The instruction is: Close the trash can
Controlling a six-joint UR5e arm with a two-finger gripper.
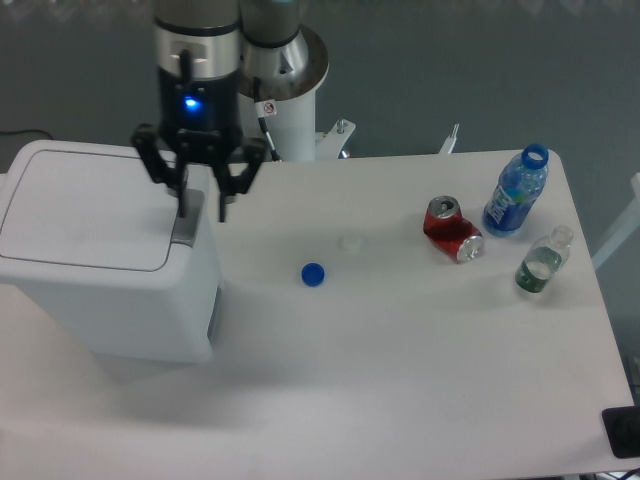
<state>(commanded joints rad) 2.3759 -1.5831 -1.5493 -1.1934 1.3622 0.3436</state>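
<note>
The trash can (110, 290) is a big white boxy bin at the table's left side. Its flat white lid (85, 205) lies down level on the body, and the grey latch strip (185, 227) shows at the lid's right edge. My gripper (203, 207) hangs over the bin's right edge, just above the latch strip. It is open, its two dark fingers apart with nothing between them. One finger (185, 203) is over the strip and the other is past the bin's side.
On the white table lie a blue bottle cap (313, 273) and a clear cap (350, 242). A crushed red soda can (453, 229), a blue bottle (515, 192) and a clear bottle (541, 261) sit at the right. The arm's base (275, 75) stands behind.
</note>
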